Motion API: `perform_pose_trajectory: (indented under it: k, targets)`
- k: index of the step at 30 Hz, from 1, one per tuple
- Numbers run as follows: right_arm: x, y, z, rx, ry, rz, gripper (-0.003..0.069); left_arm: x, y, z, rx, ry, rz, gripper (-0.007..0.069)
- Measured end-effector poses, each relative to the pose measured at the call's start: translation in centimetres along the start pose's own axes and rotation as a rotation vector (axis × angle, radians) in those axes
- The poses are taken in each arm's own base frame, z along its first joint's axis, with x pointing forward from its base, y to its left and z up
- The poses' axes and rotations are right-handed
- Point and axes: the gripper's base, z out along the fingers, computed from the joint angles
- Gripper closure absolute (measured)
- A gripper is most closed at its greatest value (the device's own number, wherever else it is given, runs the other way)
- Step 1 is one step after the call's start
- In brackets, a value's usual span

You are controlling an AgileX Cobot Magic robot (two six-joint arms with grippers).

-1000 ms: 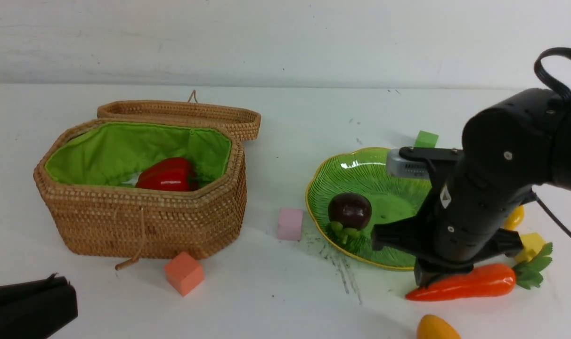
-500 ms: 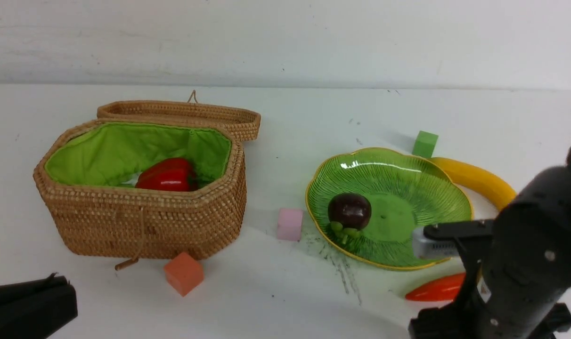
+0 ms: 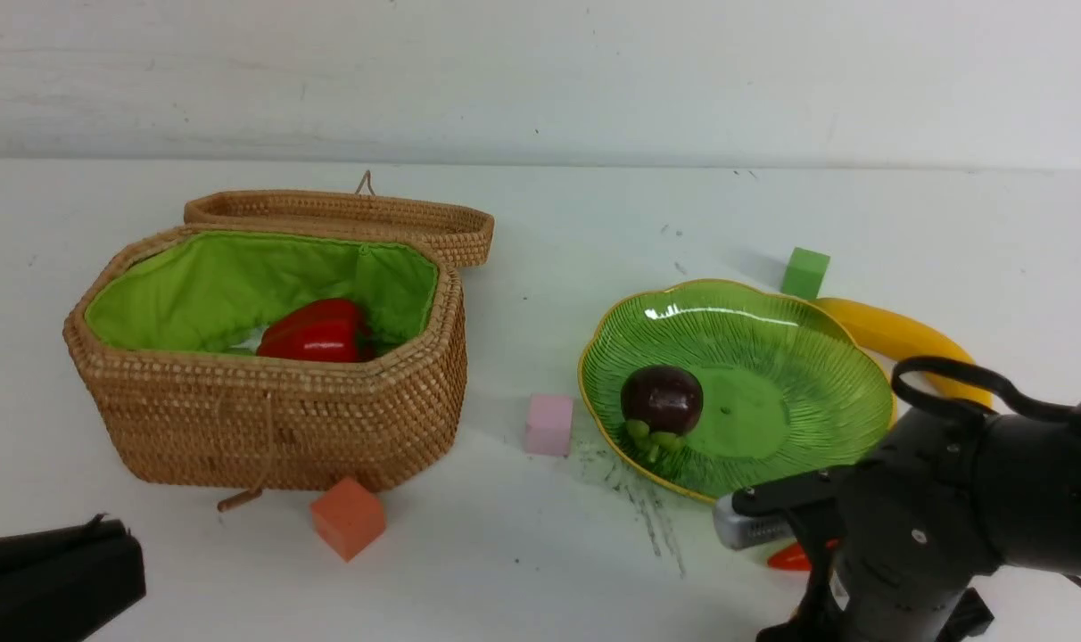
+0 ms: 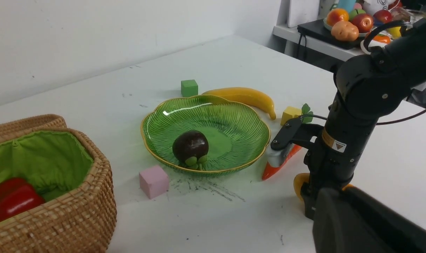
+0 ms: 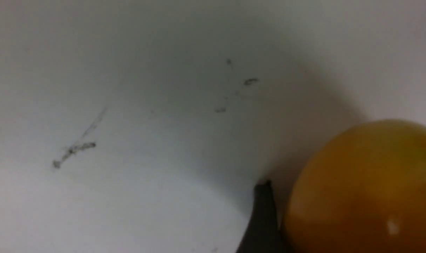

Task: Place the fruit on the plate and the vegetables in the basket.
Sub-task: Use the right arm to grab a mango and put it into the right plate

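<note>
The tan wicker basket [image 3: 264, 428] stands open at the left, and a red bell pepper [image 3: 317, 332] lies inside it. On the green plate [image 3: 799, 357] rests the dark mangosteen [image 3: 662, 399]. The banana [image 3: 897, 334] lies behind the plate. Only the tip of the carrot [image 3: 786, 558] shows under my right arm. My right gripper [image 4: 311, 200] is down over the orange-yellow mango [image 5: 364, 189]; one finger [image 5: 264, 218] sits against its side and the other is hidden. My left gripper [image 3: 50, 584] is shut at the near left, holding nothing.
Small cubes lie about: pink [image 3: 549, 424] between basket and plate, orange [image 3: 348, 517] in front of the basket, green [image 3: 805, 272] behind the plate, yellow [image 4: 290, 114] by the carrot's leaves. The basket's lid [image 3: 344, 214] lies open behind it.
My right arm has drawn back from the carrot and the plate's edge towards me and come down over the mango, which it now covers in the front view. The left arm has not moved.
</note>
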Motion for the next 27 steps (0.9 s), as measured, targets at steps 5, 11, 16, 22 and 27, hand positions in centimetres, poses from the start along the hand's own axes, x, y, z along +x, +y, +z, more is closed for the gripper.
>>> perform_pose_trajectory:
  k: [5,11,16,22,27]
  targets:
    - [-1.4,0.3,-3.9,-0.005,-0.043,-0.031,0.0154,0.1,-0.1,0.0,0.008,0.013,0.016,0.0638]
    - [-4.9,-1.6,-11.6,-0.064,-0.307,0.049,0.0154,0.4,-0.6,0.0,0.064,0.044,0.079,0.0638]
    - [-9.6,-4.8,-13.2,-0.105,-0.501,0.185,0.0154,0.1,-1.0,0.0,0.108,0.010,0.091,0.0638]
    - [-14.3,-6.3,-9.2,-0.099,-0.525,0.232,0.0154,0.0,-1.1,0.0,0.119,0.002,0.090,0.0638]
    - [-15.9,-6.5,-6.1,-0.072,-0.469,0.225,0.0120,0.1,-1.0,0.1,0.121,0.008,0.088,0.0638]
